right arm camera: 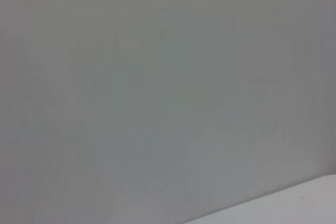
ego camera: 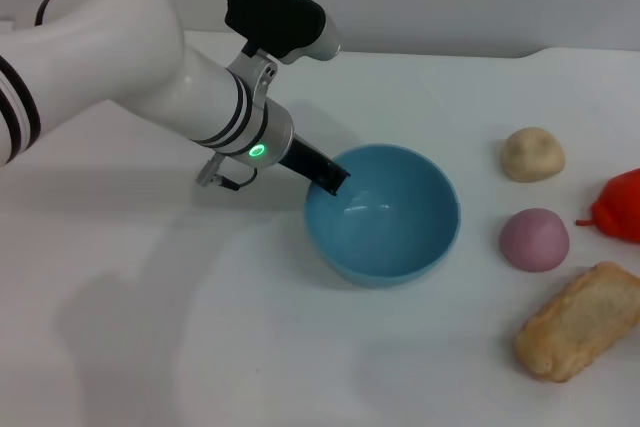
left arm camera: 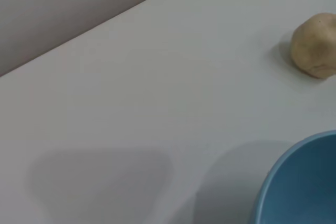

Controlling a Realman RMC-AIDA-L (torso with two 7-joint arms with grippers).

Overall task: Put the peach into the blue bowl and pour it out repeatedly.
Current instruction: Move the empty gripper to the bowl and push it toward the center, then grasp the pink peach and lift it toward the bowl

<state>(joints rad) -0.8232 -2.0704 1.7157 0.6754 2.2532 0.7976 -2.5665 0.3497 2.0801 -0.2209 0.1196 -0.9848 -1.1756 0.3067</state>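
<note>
The left gripper (ego camera: 328, 176) pinches the far-left rim of the glossy, smooth-sided blue bowl (ego camera: 400, 237), which stands empty mid-table. Toward the table's right edge lie a pale, matte lump (ego camera: 532, 154), the round, matte pink peach (ego camera: 534, 239), a crusty tan bread slab (ego camera: 580, 319) and a red item (ego camera: 620, 207).

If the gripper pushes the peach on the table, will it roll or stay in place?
The peach looks round and smooth, so it will probably roll on the flat white table. Its matte skin probably grips fairly well. The left gripper is at the rim of the blue bowl.
</note>
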